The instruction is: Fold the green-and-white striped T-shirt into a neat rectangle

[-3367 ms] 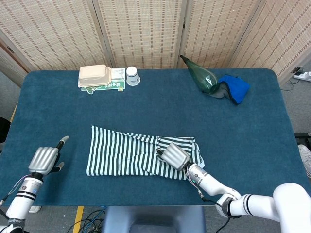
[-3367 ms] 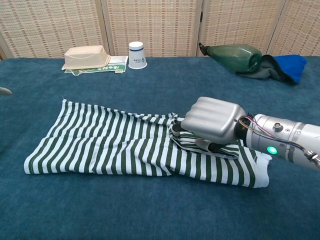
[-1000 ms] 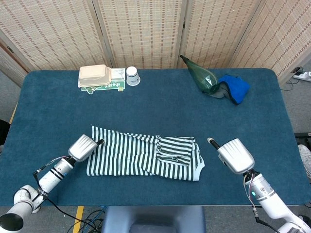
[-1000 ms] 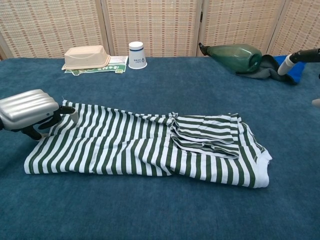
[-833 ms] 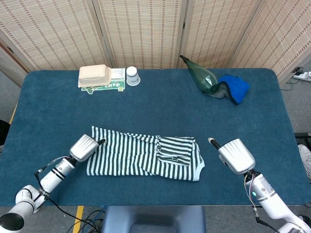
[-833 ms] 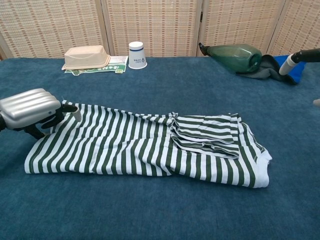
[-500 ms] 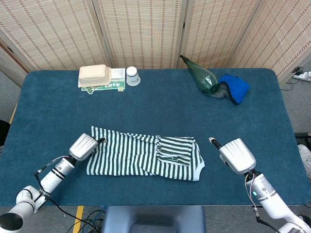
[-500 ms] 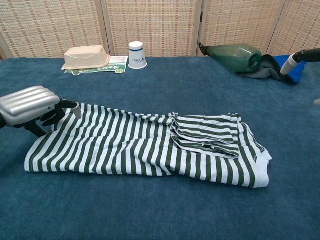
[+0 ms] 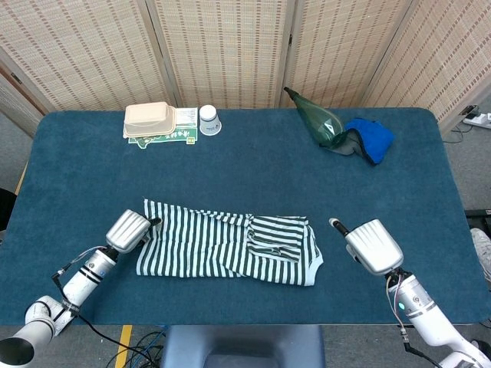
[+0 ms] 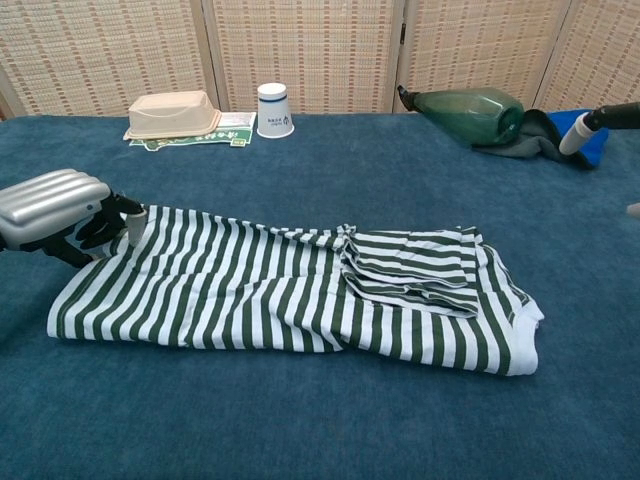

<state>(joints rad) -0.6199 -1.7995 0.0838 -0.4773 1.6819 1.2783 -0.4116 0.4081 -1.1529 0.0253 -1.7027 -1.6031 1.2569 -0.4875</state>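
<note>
So the green-and-white striped T-shirt (image 9: 226, 247) is lying flat on the dark teal carpet-like tabletop (image 9: 245, 169), toward the near edge and a bit left of centre, stretched out sideways in a long strip. Its right end already has a smaller flap of fabric doubled over on top, and the rest runs left as a single wrinkly band. The silver left hand (image 10: 62, 215) sits right at the far-left corner of the shirt, knuckles up, fingers curled under, and the pale grey fingertips (image 10: 122, 212) look like they're pinching the shirt's edge there, with the cloth drawn up slightly to meet them. From the head view you can see that hand at the end of its slim arm coming in from the near left. The silver right hand (image 9: 371, 244) is off to the right of the shirt, clear of the fabric, holding nothing, with one finger sticking out toward the far left; the other fingers are under the hand's back, so can't tell how they sit. Along the far edge there's a beige plastic lidded food box (image 9: 149, 119) on top of a green printed packet (image 9: 170, 136), a white paper cup (image 9: 209, 119) standing upside down just right of it, and further right a dark green glass bottle (image 9: 316, 119) lying on its side against a crumpled blue cloth (image 9: 371, 137).
</note>
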